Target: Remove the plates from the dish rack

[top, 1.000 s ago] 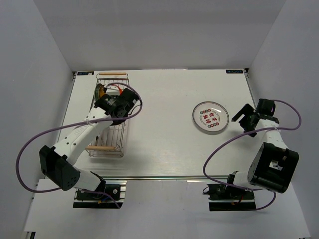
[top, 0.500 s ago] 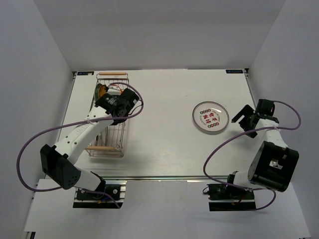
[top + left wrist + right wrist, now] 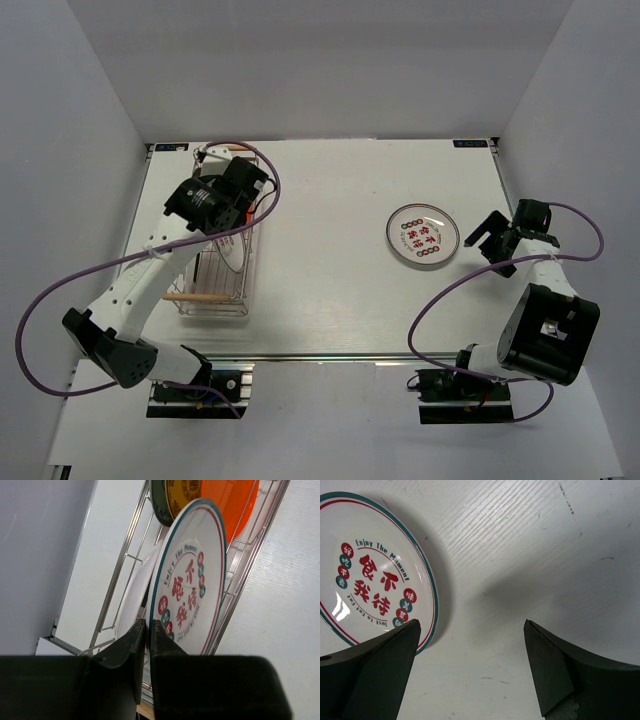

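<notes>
White round plate point(image 3: 187, 585) with red characters: likely stiff, slick, fragile.
Left gripper point(image 3: 148, 625): jaws are pinching its rim, the best hold.
Right gripper point(image 3: 471, 625): jaws are standing wide, empty.

White arms point(image 3: 160, 270) with black joints, black pincer fingers point(image 3: 365, 675) and purple cables point(image 3: 410, 335).
</notes>
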You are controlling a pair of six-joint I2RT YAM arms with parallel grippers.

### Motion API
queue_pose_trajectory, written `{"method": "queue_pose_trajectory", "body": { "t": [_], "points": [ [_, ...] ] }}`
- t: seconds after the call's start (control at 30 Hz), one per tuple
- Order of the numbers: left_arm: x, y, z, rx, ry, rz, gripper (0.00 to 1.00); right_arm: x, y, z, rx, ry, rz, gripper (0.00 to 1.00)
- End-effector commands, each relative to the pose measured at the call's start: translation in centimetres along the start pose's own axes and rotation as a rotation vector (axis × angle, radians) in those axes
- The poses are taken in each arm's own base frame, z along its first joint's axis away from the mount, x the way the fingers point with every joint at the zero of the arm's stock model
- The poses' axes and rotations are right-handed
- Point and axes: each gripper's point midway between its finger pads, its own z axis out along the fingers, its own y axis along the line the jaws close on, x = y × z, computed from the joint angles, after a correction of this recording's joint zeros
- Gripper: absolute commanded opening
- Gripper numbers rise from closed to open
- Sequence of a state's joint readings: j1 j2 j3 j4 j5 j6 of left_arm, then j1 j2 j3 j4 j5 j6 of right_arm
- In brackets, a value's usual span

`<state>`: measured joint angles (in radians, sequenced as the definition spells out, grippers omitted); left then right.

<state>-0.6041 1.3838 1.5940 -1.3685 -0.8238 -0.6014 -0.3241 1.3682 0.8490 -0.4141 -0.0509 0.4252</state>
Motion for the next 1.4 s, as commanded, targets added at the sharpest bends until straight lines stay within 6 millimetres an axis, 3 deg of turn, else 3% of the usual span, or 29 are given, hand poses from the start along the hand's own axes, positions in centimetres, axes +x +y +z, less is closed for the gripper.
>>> {"method": "queue_pose_trajectory", "body": {
  "t": [0.0,0.17,0.4,0.53,0.6,0.7,0.73,0.83,0.93,0.97,1.03,1.23,1.27,1.37],
  "points": [
    [-1.7,1.8,-1.7,0.003,-0.058,-0.045,0.00,-1.2,0.6,-0.5,-0.012,-0.031,-0.015,0.89],
    [-3.7,2.6,-3.0,0.026,-0.126,-0.128,0.00,-1.8,1.9,-1.1,-0.072,-0.051,-0.033,0.89],
    [-8.5,4.6,-6.6,0.134,-0.297,-0.302,0.00,-2.6,8.1,-4.6,-0.389,-0.081,-0.136,0.89],
    [-9.9,2.5,-8.2,0.336,-0.382,-0.346,0.00,-2.4,11.9,-7.9,-0.604,-0.112,-0.220,0.89],
    [-10.2,2.4,-9.1,0.392,-0.421,-0.354,0.00,-2.4,13.4,-9.4,-0.673,-0.133,-0.265,0.89],
    [-10.8,-0.9,-10.2,0.573,-0.463,-0.305,0.00,-1.8,15.9,-11.9,-0.815,-0.127,-0.348,0.89],
    [-10.7,-3.7,-11.0,0.712,-0.468,-0.267,0.00,-0.9,17.1,-13.4,-0.917,-0.095,-0.382,0.89],
    [-9.8,-9.1,-11.9,0.918,-0.431,-0.155,0.00,0.5,19.8,-16.8,-1.116,-0.078,-0.479,0.89],
    [-9.8,-12.0,-12.2,1.022,-0.414,-0.126,0.00,1.9,21.3,-19.0,-1.213,-0.104,-0.579,0.89],
    [-8.9,-13.7,-12.5,1.094,-0.379,-0.091,0.00,2.1,22.0,-19.8,-1.246,-0.132,-0.623,0.89],
    [-9.0,-15.0,-13.0,1.163,-0.382,-0.077,0.00,3.0,22.6,-21.0,-1.298,-0.144,-0.677,0.89],
    [-7.7,-18.3,-14.8,1.368,-0.344,-0.018,0.00,4.6,24.0,-20.6,-1.326,-0.067,-0.690,0.89],
    [-7.0,-18.8,-15.0,1.406,-0.321,0.001,0.00,5.8,24.7,-20.3,-1.338,-0.027,-0.709,0.89],
    [-7.0,-19.0,-15.3,1.432,-0.324,0.006,0.00,6.5,24.8,-18.6,-1.273,0.007,-0.719,0.89]
  ]
}}
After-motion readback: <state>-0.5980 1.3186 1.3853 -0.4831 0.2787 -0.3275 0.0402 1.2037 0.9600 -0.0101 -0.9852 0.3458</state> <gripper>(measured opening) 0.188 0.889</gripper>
